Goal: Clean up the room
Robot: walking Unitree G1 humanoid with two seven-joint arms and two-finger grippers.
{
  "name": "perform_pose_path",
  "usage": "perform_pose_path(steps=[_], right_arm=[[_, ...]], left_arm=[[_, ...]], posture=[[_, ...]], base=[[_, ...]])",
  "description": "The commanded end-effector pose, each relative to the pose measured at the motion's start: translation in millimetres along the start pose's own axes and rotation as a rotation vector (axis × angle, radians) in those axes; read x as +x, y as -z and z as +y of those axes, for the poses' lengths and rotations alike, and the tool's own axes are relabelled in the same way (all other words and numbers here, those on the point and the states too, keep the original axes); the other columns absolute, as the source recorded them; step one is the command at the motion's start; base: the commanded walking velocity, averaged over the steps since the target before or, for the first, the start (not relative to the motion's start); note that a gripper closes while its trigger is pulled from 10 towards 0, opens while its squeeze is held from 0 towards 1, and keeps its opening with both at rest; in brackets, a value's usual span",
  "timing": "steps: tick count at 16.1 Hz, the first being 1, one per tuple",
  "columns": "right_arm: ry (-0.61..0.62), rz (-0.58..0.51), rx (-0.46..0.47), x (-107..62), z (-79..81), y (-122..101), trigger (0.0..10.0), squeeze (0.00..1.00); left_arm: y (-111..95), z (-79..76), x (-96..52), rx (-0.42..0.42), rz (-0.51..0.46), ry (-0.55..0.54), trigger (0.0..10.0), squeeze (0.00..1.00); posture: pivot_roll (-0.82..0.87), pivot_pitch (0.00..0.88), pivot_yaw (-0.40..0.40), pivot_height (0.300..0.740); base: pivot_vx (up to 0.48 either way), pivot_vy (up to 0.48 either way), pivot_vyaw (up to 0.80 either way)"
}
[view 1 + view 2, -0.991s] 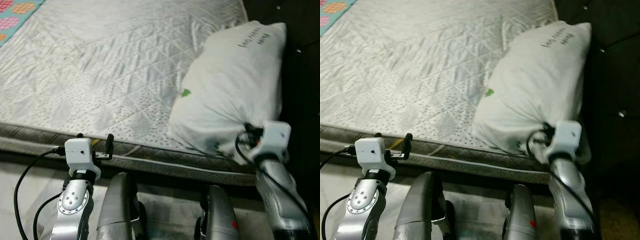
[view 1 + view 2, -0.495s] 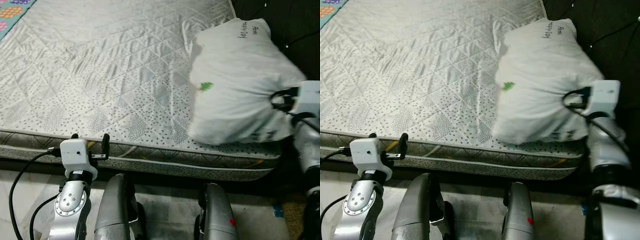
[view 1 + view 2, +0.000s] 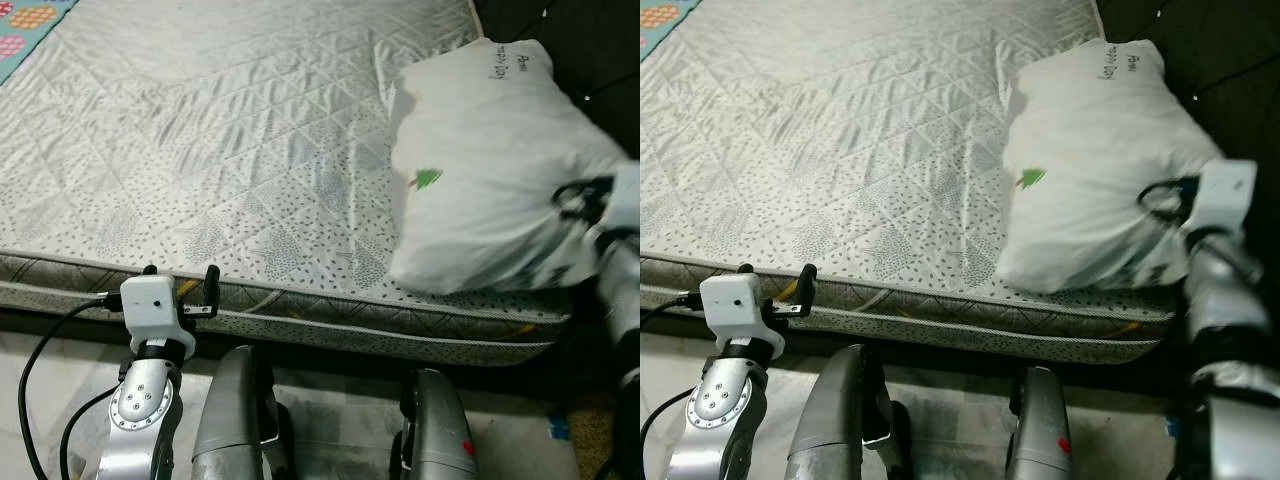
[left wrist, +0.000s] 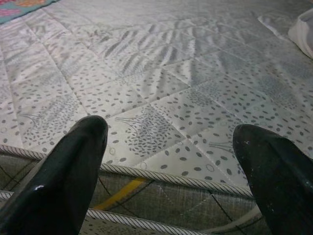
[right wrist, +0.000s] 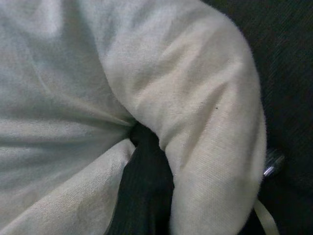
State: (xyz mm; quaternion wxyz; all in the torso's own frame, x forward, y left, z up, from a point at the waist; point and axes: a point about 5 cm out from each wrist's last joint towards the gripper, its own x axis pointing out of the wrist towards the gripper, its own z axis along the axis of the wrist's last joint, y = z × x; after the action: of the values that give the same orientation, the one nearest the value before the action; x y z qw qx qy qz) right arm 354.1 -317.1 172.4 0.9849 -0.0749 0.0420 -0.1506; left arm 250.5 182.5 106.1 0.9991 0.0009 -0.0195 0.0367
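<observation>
Head-camera and wrist views of a bed-tidying step. The white pillow (image 3: 490, 170) lies on the bare quilted mattress (image 3: 220, 150) at its near right corner, the side toward the dark headboard bunched and the near end lying just within the near edge. The right gripper (image 3: 1175, 215) sits at this bunched side; in the right wrist view one black finger (image 5: 142, 191) is buried in a deep fold of the pillow fabric, with cloth drawn in tightly around it, so the fingers appear closed on a pinch of the pillowcase. The left gripper (image 3: 180, 290) is held low in front of the near edge of the mattress, toward its left part; its two fingers (image 4: 58, 171) stand wide apart with nothing between them, aimed across the mattress surface. At the far left corner a patch of coloured patterned cloth (image 3: 30, 30) shows beside the mattress.

Progress, as a judgement: the pillow is on the bed and close to the head end, but it lies askew and is gripped, not released. What is left appears to be squaring it against the head edge and letting go. The mattress carries no sheet or cover. Whether other items in the room await tidying cannot be told from these views.
</observation>
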Motion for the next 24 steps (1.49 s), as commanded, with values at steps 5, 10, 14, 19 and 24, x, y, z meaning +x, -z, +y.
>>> perform_pose_path(steps=[5,10,14,19,24], right_arm=[[-0.080,-0.025,-0.010,-14.6,36.0,23.0,8.9,0.00],[-0.087,-0.148,-0.076,-3.9,41.9,-10.3,10.0,1.00],[0.025,-0.295,-0.127,-1.4,37.4,-47.3,10.0,1.00],[0.129,-0.364,-0.191,0.6,20.2,-68.7,10.0,1.00],[0.155,-0.344,-0.203,-1.0,7.0,-61.1,10.0,1.00]], left_arm=[[-0.3,1.7,-2.2,0.007,0.007,-0.001,10.0,0.00],[-0.9,0.7,-0.7,0.007,0.004,0.003,10.0,0.00],[-1.1,3.2,-1.5,0.008,0.002,-0.009,10.0,0.00],[-0.4,0.8,-0.8,0.004,0.002,-0.006,10.0,0.00],[0.2,1.1,-1.2,0.003,0.004,-0.007,10.0,0.00]], posture=[[0.11,0.191,0.004,0.583],[0.12,0.183,0.000,0.583],[0.12,0.178,-0.004,0.583],[0.12,0.178,-0.003,0.583],[0.11,0.177,-0.004,0.583]], base=[[0.000,0.000,0.00],[0.000,0.000,0.00],[0.000,0.000,0.00],[0.000,0.000,0.00],[0.000,0.000,0.00]])
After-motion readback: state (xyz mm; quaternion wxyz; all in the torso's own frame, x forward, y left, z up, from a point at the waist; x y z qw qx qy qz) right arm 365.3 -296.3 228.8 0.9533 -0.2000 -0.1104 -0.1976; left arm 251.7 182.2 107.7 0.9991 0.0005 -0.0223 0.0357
